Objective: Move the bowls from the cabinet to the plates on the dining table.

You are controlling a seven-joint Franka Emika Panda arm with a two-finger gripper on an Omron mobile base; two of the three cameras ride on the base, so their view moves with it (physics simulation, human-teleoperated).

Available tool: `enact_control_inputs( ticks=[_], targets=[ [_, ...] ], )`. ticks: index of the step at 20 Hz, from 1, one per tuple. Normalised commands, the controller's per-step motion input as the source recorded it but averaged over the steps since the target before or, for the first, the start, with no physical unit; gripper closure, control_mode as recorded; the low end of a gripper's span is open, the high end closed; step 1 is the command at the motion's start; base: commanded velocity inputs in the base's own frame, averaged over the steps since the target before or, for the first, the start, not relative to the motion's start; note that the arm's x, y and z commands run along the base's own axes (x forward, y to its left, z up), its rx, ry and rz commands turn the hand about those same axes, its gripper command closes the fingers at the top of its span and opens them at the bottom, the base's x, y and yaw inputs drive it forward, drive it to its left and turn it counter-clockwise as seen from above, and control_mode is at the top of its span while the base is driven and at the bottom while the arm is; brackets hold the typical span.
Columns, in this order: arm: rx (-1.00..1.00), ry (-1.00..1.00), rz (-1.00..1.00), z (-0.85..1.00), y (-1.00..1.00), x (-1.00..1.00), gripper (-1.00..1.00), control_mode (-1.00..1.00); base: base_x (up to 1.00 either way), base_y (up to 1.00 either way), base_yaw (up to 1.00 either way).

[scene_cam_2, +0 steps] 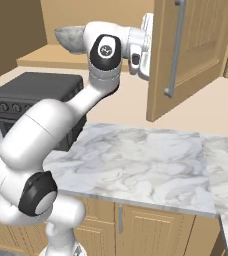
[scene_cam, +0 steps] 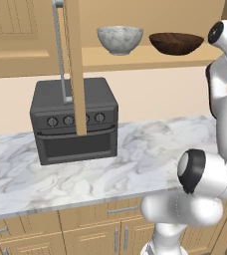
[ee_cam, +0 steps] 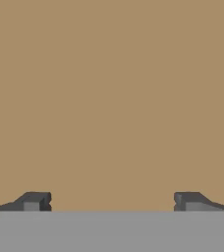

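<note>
On the open cabinet's shelf [scene_cam: 135, 59] stand two bowls: a grey-white marbled bowl [scene_cam: 119, 39] and, to its right, a dark wooden bowl [scene_cam: 176, 43]. In the right base view the marbled bowl [scene_cam_2: 67, 37] peeks out behind my raised arm. My hand reaches up toward the cabinet, beside the swung-out door [scene_cam_2: 196, 50]. In the hand view my gripper [ee_cam: 112, 202] is open, its fingertips [ee_cam: 34, 202] wide apart with nothing between them, facing a plain tan wooden surface. The plates and the dining table are out of view.
The open door stands edge-on [scene_cam: 74, 64] with its long silver handle [scene_cam: 61, 55], in front of a black oven [scene_cam: 74, 119] on a marble counter [scene_cam: 150, 154]. Drawer cabinets [scene_cam: 110, 224] run below the counter. A closed cabinet door [scene_cam: 16, 25] is at the upper left.
</note>
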Motion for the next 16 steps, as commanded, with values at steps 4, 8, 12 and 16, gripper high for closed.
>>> enact_control_inputs(
  ticks=[4, 8, 12, 16],
  targets=[
    [0.02, -0.05, 0.01, 0.06, -0.55, 0.01, -1.0, -1.0, 0.0, 0.0, 0.0],
    [0.02, -0.06, 0.0, 0.07, -0.59, 0.0, -1.0, -1.0, 0.0, 0.0, 0.0],
    [0.03, -0.05, 0.0, 0.02, -0.58, 0.03, -1.0, -1.0, 0.0, 0.0, 0.0],
    [0.04, -0.04, 0.0, 0.0, -0.58, 0.05, -1.0, -1.0, 0.0, 0.0, 0.0]
  ],
)
